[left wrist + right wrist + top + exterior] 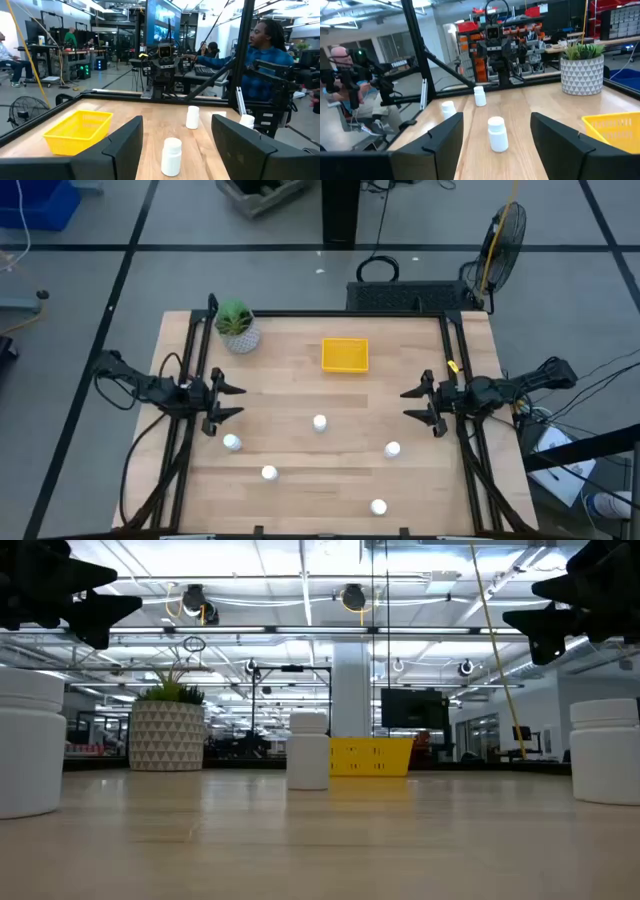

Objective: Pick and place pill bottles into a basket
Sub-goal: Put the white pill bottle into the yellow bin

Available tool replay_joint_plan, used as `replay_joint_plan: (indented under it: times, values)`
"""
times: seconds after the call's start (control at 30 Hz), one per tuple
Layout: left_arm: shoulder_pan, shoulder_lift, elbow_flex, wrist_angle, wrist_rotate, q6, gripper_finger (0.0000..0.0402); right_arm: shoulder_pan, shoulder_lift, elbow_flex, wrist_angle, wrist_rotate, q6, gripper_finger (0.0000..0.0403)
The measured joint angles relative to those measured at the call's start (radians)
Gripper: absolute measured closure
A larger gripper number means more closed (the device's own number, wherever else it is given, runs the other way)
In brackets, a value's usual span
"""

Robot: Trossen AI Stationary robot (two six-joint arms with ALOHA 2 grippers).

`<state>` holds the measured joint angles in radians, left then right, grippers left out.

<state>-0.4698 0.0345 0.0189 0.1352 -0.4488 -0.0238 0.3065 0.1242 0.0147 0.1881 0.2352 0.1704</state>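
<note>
Five small white capped plastic pill bottles (pixel 320 422) dot the lower tabletop (pixel 300 390); the shallow yellow basket (pixel 345 354) upper centre is empty, both the left pincer (pixel 228 402) and right pincer (pixel 418 404) spread.

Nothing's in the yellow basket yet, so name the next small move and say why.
Probably send the left claw, open and empty at the table's left edge, down over the pill bottle closest to it. All five bottles stand loose on the table, the basket is empty, and the right claw waits open at the right edge.
</note>
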Motion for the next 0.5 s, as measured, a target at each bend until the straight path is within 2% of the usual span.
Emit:
replay_joint_plan:
  times: [0.5]
  values:
    - [0.0, 0.0, 0.0, 0.0, 0.002, -0.021, 0.016, 0.0, 0.0, 0.0, 0.005, 0.0, 0.001, 0.0181]
